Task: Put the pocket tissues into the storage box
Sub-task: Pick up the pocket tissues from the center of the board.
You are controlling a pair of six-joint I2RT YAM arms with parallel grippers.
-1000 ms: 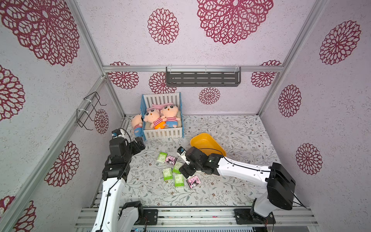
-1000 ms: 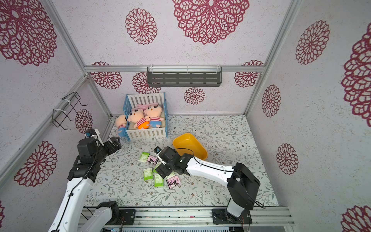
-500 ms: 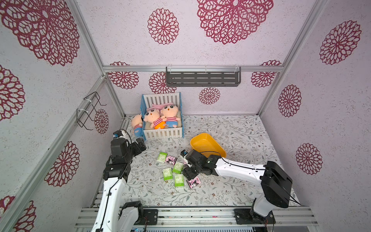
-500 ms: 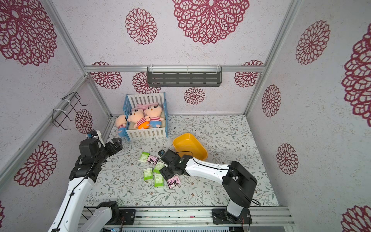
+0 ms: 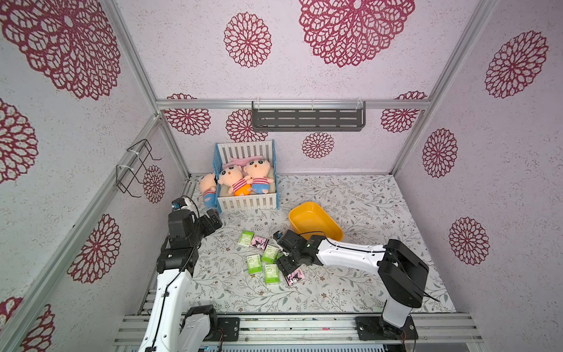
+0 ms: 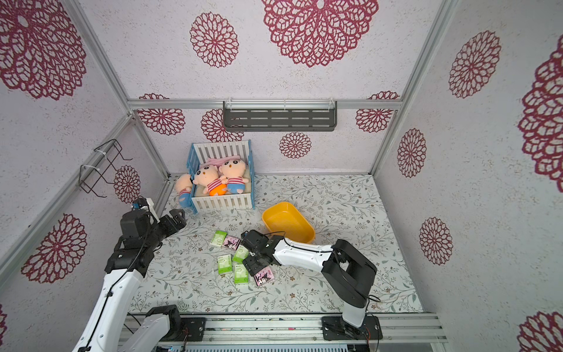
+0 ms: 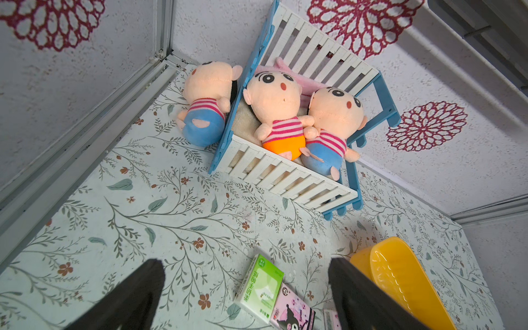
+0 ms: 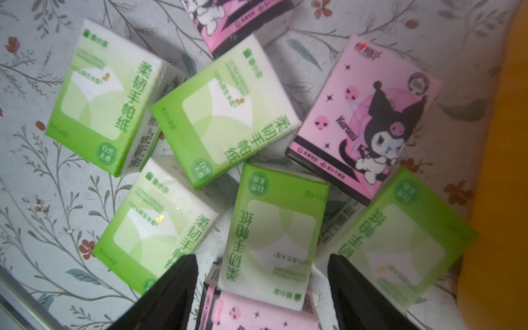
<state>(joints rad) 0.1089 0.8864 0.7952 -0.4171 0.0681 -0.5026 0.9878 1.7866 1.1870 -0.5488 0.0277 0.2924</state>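
**Right gripper down over the tissues**

You've got the right gripper (image 8: pixel 260 260) low over the tissues (image 5: pixel 253 263), jaws spread, one finger on each side of a green packet (image 8: pixel 274 228). There's a gap on both sides of it, so no pinch that I can see. That green packet lies partly on a pink packet (image 8: pixel 251 317). Around it are more green ones and another pink one, crowded close, some touching at the corners, all lying on the table (image 5: pixel 350 198).

In both top views the pile sits just beside the box (image 5: pixel 315 221). The box stands right behind your right wrist, on the far side from the pile.

Your left gripper (image 7: pixel 244 263) hangs above the table with its jaws wide apart. It is between the crate (image 5: pixel 248 202) and the pile, off to the side. From its wrist view, two packets of the pile's far end lie on the table below the fingers.
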